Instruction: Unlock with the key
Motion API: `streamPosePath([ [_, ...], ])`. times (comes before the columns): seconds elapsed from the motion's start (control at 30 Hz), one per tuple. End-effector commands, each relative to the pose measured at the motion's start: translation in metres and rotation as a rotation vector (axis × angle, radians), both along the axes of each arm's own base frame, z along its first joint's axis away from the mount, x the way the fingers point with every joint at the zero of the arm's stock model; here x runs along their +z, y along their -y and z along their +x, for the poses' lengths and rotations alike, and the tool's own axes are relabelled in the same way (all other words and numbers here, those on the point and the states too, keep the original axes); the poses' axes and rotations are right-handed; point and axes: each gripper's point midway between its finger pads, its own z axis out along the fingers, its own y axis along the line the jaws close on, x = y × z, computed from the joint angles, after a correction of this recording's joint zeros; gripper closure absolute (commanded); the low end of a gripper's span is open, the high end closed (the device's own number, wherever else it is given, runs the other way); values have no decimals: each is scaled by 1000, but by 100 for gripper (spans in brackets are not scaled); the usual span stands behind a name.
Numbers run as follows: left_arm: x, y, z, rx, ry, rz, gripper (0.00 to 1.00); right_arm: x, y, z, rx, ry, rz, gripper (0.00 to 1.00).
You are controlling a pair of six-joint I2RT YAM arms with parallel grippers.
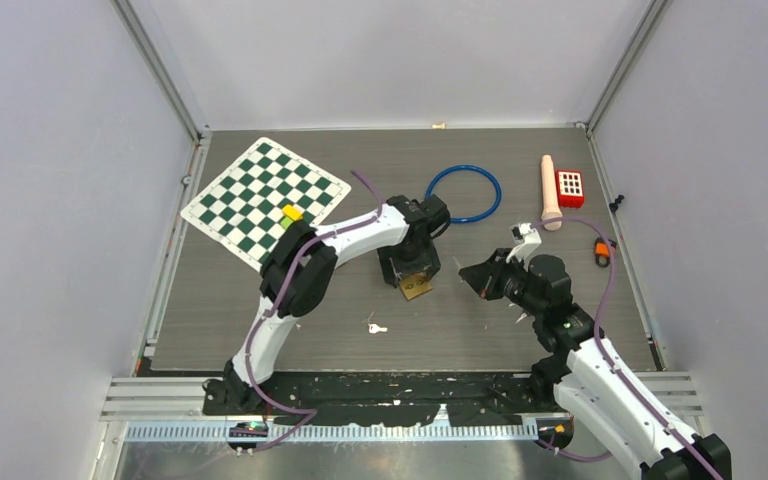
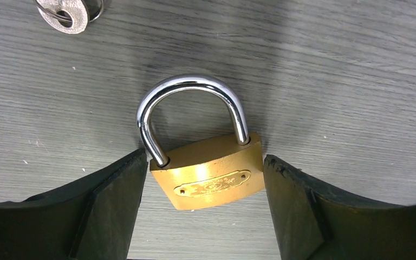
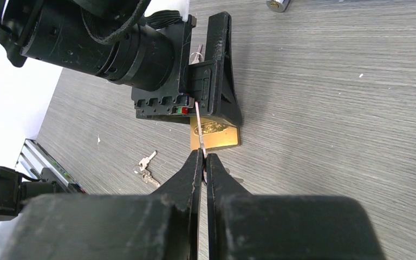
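left end effector (image 2: 205, 162) spread astride padlock (image 2: 208, 181) to steady it — right end effector (image 3: 202, 157) pinches what seems a thin key (image 3: 199, 130), ready for insertion.

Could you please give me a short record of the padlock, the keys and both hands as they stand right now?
padlock: brass, lying flat on the table, shackle seated at both ends
left hand: open, straddling the padlock body
right hand: shut on a thin strip, perhaps a key, aimed at the padlock
loose keys: on the table, apart from the padlock, untouched
lock state: not yet unlocked
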Motion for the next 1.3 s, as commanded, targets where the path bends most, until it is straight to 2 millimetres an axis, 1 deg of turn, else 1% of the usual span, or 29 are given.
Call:
streamPosePath([
  [0.0, -8, -34, -6, 17, -25, 171, 22, 8, -3, 3, 14, 35, 11, 95],
  [0.1, -10, -46, -13, 47, -24, 171, 29, 8, -4, 3, 21, 36, 18, 95],
  [0.27, -11, -72, -22, 118, -14, 155, 44, 6, -6, 2, 29, 34, 21, 95],
  [0.3, -12, -80, -27, 130, -17, 159, 46, 6, -6, 2, 31, 36, 24, 95],
  [0.37, -10, -86, -28, 157, 1, 140, 47, 5, -7, 2, 36, 32, 27, 95],
  [0.43, -9, -90, -28, 173, 13, 130, 46, 5, -9, 2, 41, 30, 33, 95],
  [0.47, -9, -92, -27, 183, 14, 127, 44, 6, -9, 2, 44, 33, 37, 95],
  [0.57, -8, -92, -23, 213, 14, 109, 31, 6, -11, 1, 55, 26, 44, 95],
  [0.6, -8, -91, -21, 223, 13, 103, 28, 6, -12, 1, 59, 25, 46, 95],
  [0.67, -9, -88, -19, 238, 12, 91, 23, 7, -13, 0, 63, 24, 48, 95],
  [0.73, -12, -88, -19, 254, 10, 91, 21, 7, -13, 0, 67, 24, 49, 95],
  [0.83, -17, -88, -18, 282, 7, 87, 20, 6, -13, -1, 69, 22, 49, 95],
  [0.93, -21, -86, -18, 293, 3, 84, 21, 6, -14, -1, 72, 19, 51, 95],
  [1.1, -22, -82, -22, 291, -31, 76, 25, 7, -15, -1, 77, 20, 54, 95],
  [1.27, -17, -84, -30, 285, -57, 101, 23, 6, -15, -1, 77, 17, 58, 95],
])
